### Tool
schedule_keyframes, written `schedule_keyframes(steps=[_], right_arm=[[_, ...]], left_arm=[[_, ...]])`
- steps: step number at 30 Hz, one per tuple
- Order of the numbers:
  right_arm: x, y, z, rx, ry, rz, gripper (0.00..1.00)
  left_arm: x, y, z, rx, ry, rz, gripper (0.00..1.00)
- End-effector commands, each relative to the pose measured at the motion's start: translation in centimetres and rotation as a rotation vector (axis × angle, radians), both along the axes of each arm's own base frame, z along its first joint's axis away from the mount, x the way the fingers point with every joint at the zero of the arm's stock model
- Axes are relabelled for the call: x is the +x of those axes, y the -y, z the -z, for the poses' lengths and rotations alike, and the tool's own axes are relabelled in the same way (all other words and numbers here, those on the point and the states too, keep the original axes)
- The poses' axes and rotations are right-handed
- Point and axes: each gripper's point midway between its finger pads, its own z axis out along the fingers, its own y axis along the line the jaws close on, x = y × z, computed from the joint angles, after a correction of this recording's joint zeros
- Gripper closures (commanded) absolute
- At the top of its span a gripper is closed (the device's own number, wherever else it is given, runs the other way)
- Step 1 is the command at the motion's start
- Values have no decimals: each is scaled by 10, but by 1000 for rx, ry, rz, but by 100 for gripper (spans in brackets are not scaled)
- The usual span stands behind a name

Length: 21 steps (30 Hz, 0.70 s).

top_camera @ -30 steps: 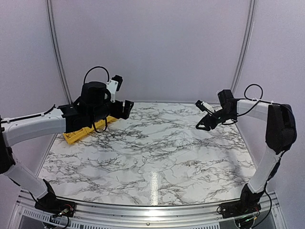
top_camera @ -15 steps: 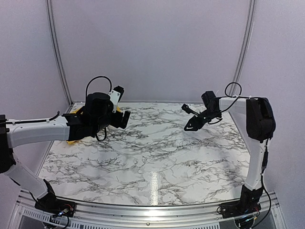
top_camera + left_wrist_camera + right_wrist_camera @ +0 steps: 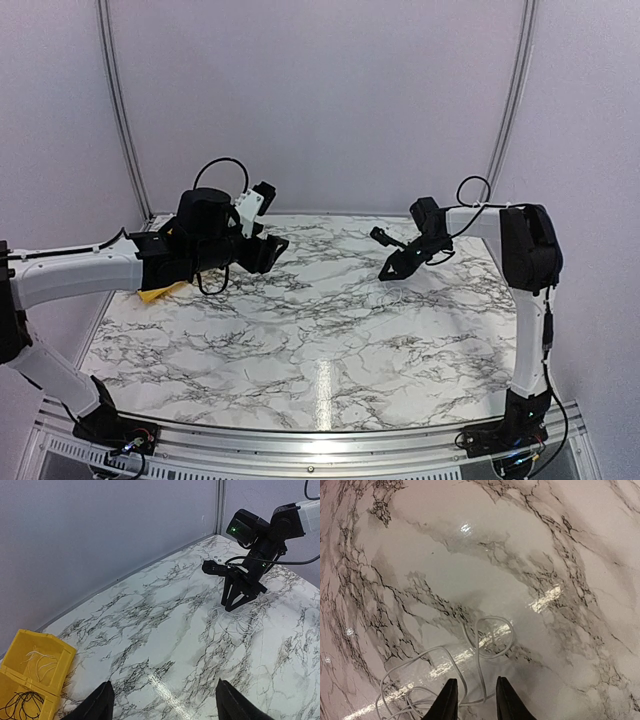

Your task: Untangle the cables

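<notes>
Progress: little visibly done. Thin white cables (image 3: 478, 665) lie in loose overlapping loops on worktop (image 3: 580, 555), directly below right gripper (image 3: 474, 702); separating is all left to do. Other strands, white and dark, sit in yellow bin (image 3: 64, 675). Right jaws narrow, straddling one strand; grip unclear. Left gripper (image 3: 162, 707) jaws wide, empty, well apart from tangle.

We see the left arm (image 3: 70, 275) and the right arm (image 3: 528, 345) built alike: smooth white links joined by bulky black joints. A thin black cable (image 3: 222, 165) loops over each wrist. The left gripper (image 3: 165, 687) and right gripper (image 3: 472, 700) have plain black fingers. A green light (image 3: 232, 529) glows on the right wrist.
</notes>
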Motion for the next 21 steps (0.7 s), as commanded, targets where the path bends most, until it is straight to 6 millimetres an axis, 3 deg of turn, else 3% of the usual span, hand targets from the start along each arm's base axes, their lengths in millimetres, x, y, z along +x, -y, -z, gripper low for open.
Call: schedule_keyframes(steps=[1,11,14,19,21], right_arm=[[7,-5,-5,2,18,-5,74],[8,-11,3,25,-12,-10,82],[11,-11,2,27,-12,3,92],[6,-14,-22,60,6,-1,100],[1,-15,-45,78,42,-10,100]], left_arm=[[-5,8,-9,-27,-13,44,30],[-6,10,-8,-29,-17,55,30],[-7,11,-8,-30,-18,62,30],[-10,15,-10,-59,-21,83,29],[-12,17,-6,-68,-24,92,28]])
